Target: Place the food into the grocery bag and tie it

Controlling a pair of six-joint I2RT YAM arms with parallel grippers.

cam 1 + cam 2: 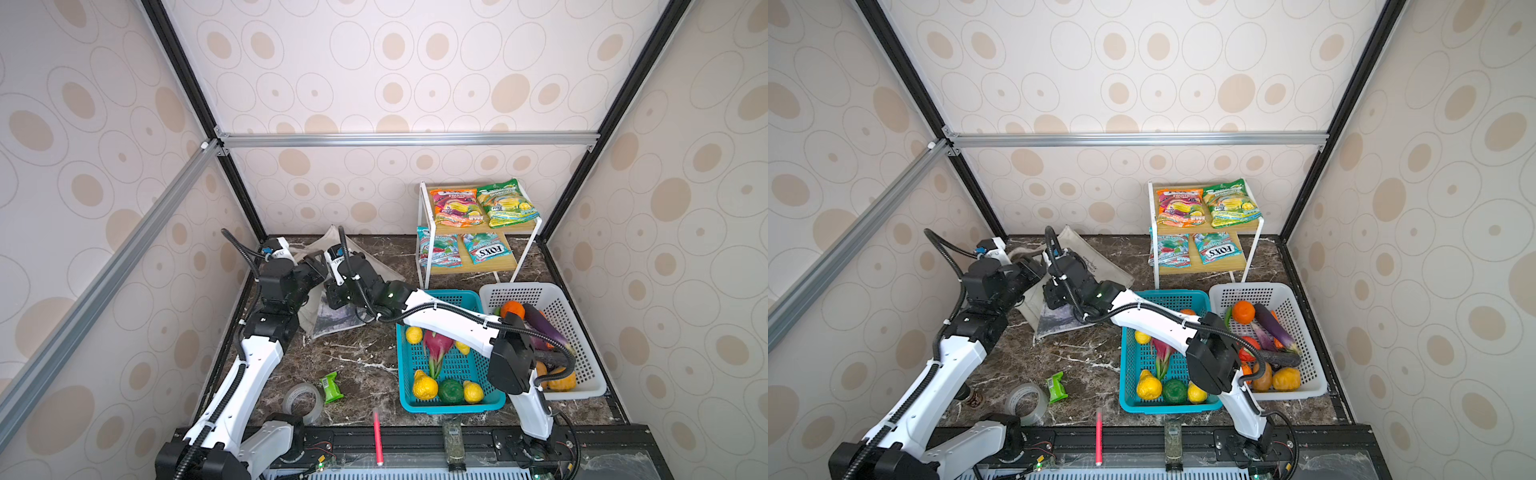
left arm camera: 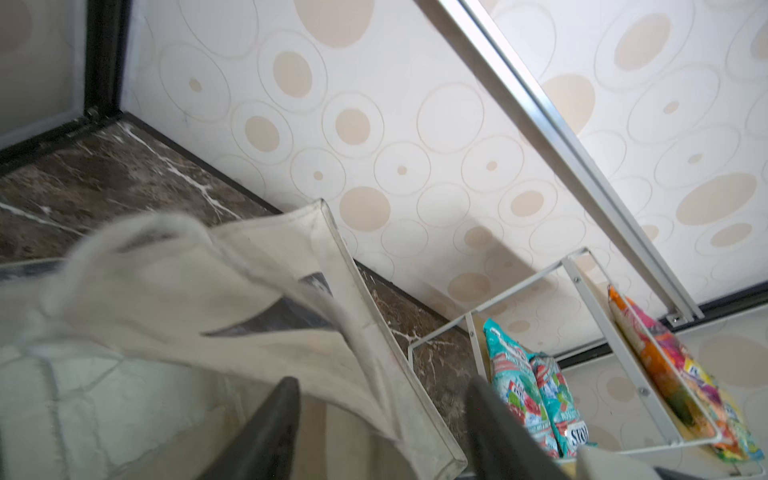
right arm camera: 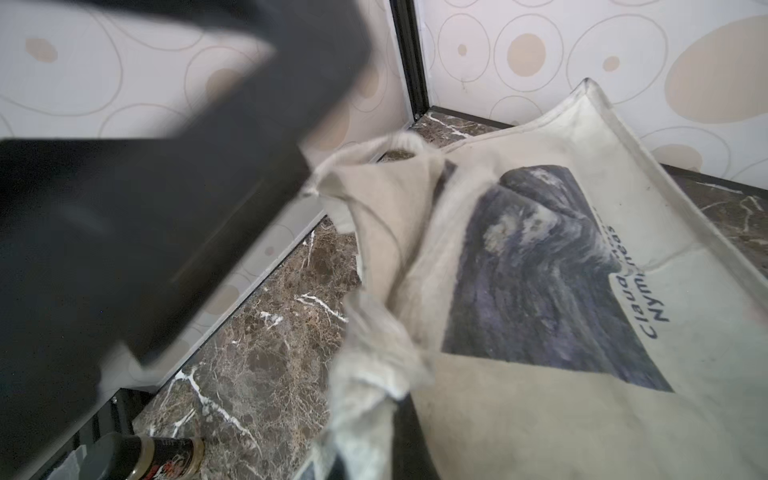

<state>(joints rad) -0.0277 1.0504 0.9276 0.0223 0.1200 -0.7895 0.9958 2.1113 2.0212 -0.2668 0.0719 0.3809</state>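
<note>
The grocery bag (image 1: pixel 332 324) (image 1: pixel 1096 266), a cream tote with a grey-blue printed panel, lies slumped at the back left of the marble table. Both grippers are at it. My left gripper (image 1: pixel 313 264) (image 2: pixel 382 386) is open, its dark fingers spread on either side of a bag edge (image 2: pixel 374 332). My right gripper (image 1: pixel 332 299) (image 3: pixel 374 419) is shut on a bunched cream strap (image 3: pixel 374 353) of the bag (image 3: pixel 540 270). Food stays outside the bag: a pink dragon fruit (image 1: pixel 436 349) and a dark green fruit (image 1: pixel 451 390) in the teal basket (image 1: pixel 457 297), and orange-pink (image 1: pixel 455 208) and green-yellow (image 1: pixel 507 203) packets on the rack.
A white wire rack (image 1: pixel 424 249) stands at the back right, with a white basket (image 1: pixel 582 316) of vegetables in front of it. Near the front edge lie a tape roll (image 1: pixel 303 401), a small green packet (image 1: pixel 331 386), a pink pen (image 1: pixel 377 436) and a dark bottle (image 3: pixel 158 457).
</note>
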